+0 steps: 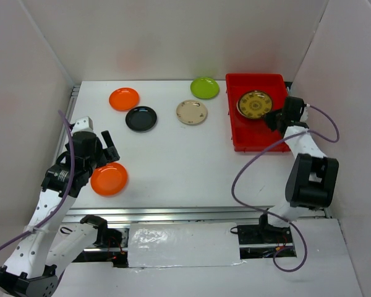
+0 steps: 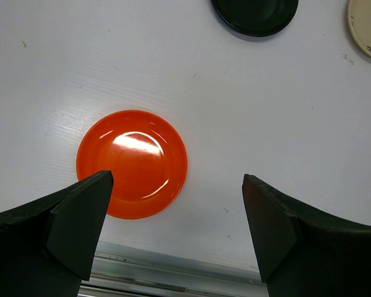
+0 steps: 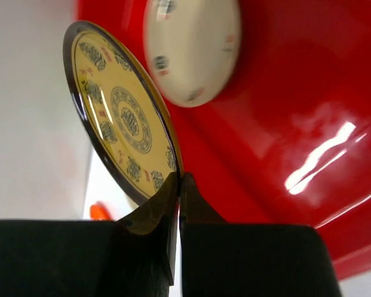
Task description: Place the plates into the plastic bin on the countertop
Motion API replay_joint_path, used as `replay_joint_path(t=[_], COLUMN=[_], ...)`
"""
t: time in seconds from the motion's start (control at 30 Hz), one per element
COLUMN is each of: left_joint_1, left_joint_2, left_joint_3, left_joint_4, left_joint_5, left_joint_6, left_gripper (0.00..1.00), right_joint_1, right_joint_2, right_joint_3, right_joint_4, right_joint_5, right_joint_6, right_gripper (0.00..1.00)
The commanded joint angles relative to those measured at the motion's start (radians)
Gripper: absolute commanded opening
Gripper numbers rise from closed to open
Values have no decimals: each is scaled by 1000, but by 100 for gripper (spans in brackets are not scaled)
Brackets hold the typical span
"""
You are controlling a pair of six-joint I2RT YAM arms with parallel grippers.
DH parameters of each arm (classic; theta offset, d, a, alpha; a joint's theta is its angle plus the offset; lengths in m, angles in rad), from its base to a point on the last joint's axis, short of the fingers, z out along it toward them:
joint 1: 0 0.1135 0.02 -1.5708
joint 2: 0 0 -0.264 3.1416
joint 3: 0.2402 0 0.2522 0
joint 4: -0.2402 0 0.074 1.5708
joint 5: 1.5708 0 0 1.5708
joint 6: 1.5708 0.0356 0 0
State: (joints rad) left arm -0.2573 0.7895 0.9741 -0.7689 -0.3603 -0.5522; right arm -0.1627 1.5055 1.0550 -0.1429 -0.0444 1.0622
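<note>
Read the top view as a clock face, with 12 at the far wall and 6 at the arm bases.

The left fingers (image 2: 74, 216) stand wide apart and hold nothing. They are above the white surface (image 1: 173, 167) at about 8 o'clock. The near orange plate (image 1: 109, 179) lies flat on the surface under them. In the left wrist view the tip of one finger overlaps its rim, while the other finger is well clear of it.

The far orange plate (image 1: 124, 99) lies at about 11 o'clock. The black plate (image 1: 141, 119) is just beside it, at its 4 o'clock, and the two are apart. Near 12 o'clock sits the cream plate (image 1: 191, 112). The lime green plate (image 1: 204, 87) is at its 1 o'clock, close to the far wall and just beside the left wall of the red bin (image 1: 250, 136).

The bin lies at about 2 o'clock. The right fingers (image 3: 161, 216) are pressed together on the rim of the brown-gold plate (image 1: 255, 104), gripping its edge at about 4 to 5 o'clock. That plate is inside the bin's outline, in its far half. In the right wrist view a pale plate (image 3: 191, 49) with small marks, blurred, lies on the bin floor beyond it. It is not clear whether the held plate touches the bin floor.
</note>
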Motion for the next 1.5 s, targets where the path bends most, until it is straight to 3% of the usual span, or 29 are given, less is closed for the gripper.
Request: replay_joint_path(t=[0.0,0.37,0.5,0.57,0.6,0.73,0.83,0.97,1.07,1.1,1.17,1.3,1.47], left_joint_1=[1,3,3,1,3,1,3,3,3,3,3,3,3], left_joint_2=[-13,24,31,33,33,40,51,33,7,-7,-19,-41,-69], left_joint_3=[-8,-8,-6,-6,-6,-5,6,32,57,61,74,100,71], left_joint_4=[40,46,48,46,46,45,19,-67,-131,-173,-204,-309,-237], left_joint_5=[20,44,47,43,43,34,-21,-184,-336,-395,-434,-528,-479], left_joint_6=[17,28,32,29,29,25,-5,-124,-234,-258,-310,-406,-336], left_gripper=[99,99,99,99,99,99,99,99,99,99,99,99,99], right_joint_1=[-66,-101,-94,-89,-84,-80,21,365,562,689,794,1056,1161], right_joint_2=[120,465,481,419,389,198,29,-74,-126,-117,-67,213,526], right_joint_3=[115,447,504,470,436,375,327,272,88,44,-18,64,302], right_joint_4=[23,-76,-121,-89,-72,-76,-133,-230,-92,-42,72,181,221], right_joint_5=[-159,-146,-134,-141,-140,-135,-8,3,-23,-18,-61,-103,-169], right_joint_6=[-73,-119,-120,-119,-117,-123,-215,-344,-317,-295,-256,-176,-85], right_gripper=[0,0,79,86,100,100,100,100,100,100,100,100,97])
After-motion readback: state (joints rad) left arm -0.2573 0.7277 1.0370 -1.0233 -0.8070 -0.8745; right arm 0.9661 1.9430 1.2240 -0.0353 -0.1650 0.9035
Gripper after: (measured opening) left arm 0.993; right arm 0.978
